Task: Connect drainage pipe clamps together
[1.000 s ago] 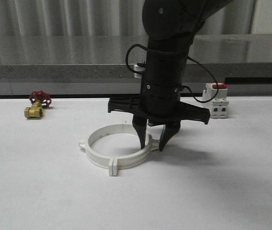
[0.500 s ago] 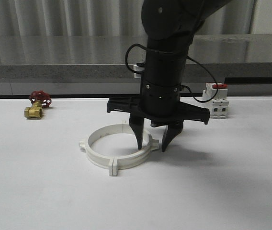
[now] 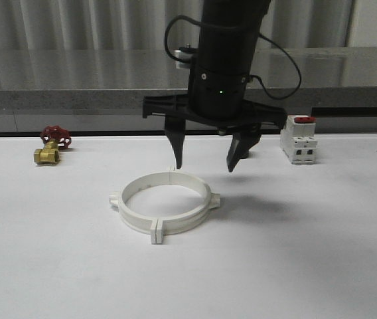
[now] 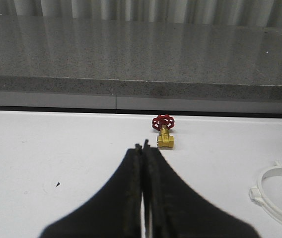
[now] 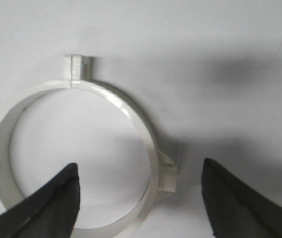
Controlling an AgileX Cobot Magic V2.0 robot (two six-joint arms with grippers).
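Observation:
The two white drainage pipe clamps (image 3: 165, 207) lie on the table joined into one full ring, with tabs sticking out at its sides. The same ring (image 5: 76, 158) lies below the right wrist camera, and its edge (image 4: 280, 196) shows in the left wrist view. My right gripper (image 3: 205, 166) hangs open above the ring's far right part, clear of it, with nothing between its fingers (image 5: 46, 208). My left gripper (image 4: 143, 148) is shut on nothing, high over the bare table, well to the left of the ring.
A brass valve with a red handwheel (image 3: 52, 146) sits at the back left of the white table; the same valve (image 4: 164, 133) lies far ahead of my left fingertips. A white switch with a red top (image 3: 299, 139) stands at the back right. A grey ledge (image 3: 75, 100) runs behind the table.
My right gripper has let go of the ring's right side, opened wider and risen well above it. The ring stays in place on the table.

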